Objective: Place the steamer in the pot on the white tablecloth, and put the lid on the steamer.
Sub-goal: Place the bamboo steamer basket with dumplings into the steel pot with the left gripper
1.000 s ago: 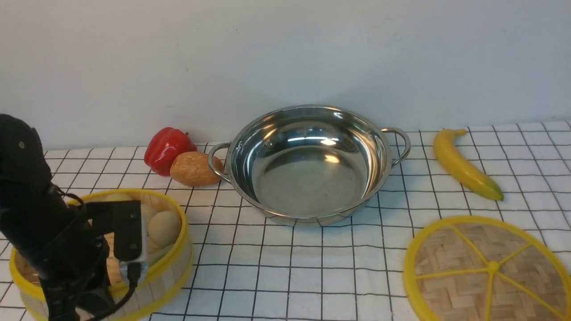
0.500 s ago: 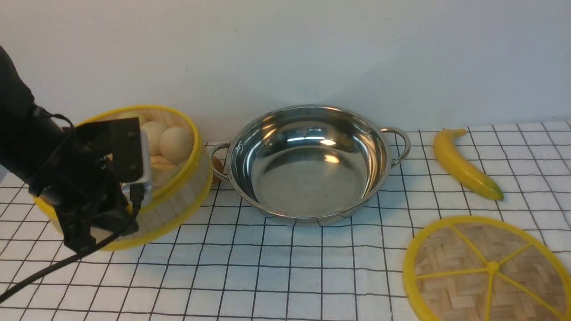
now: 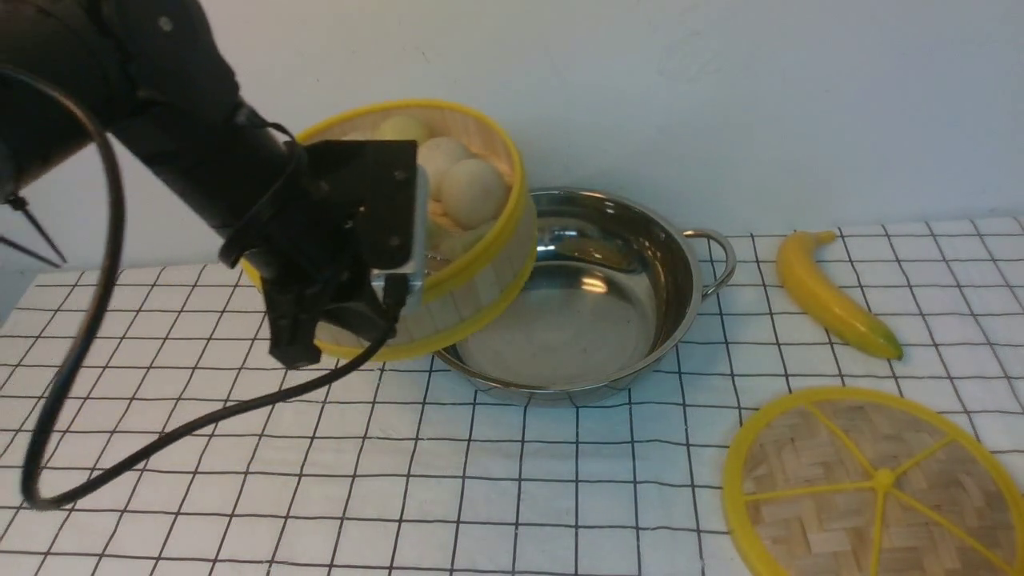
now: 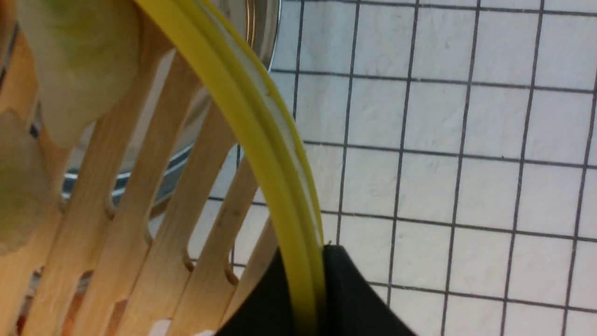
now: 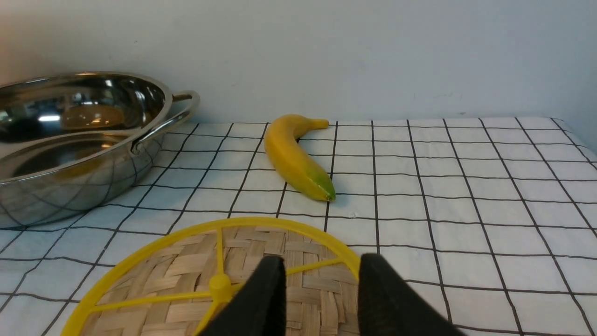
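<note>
Gridded tablecloth (image 3: pixel 560 480), shiny pot (image 3: pixel 608 320), slatted steamer (image 3: pixel 480 288)

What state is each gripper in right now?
Left gripper: closed on the rim of the steamer, which is off the table.
Right gripper: open, holding nothing, short of the lid.

The steamer (image 3: pixel 472 280) hides the nine o'clock rim and handle of the pot (image 3: pixel 608 320); the lid (image 3: pixel 872 480), at four o'clock, is cropped by the front view's lower edge.

Steamer (image 3: pixel 480 276) in left claw (image 3: pixel 308 336), above pot (image 3: pixel 600 320)
</note>
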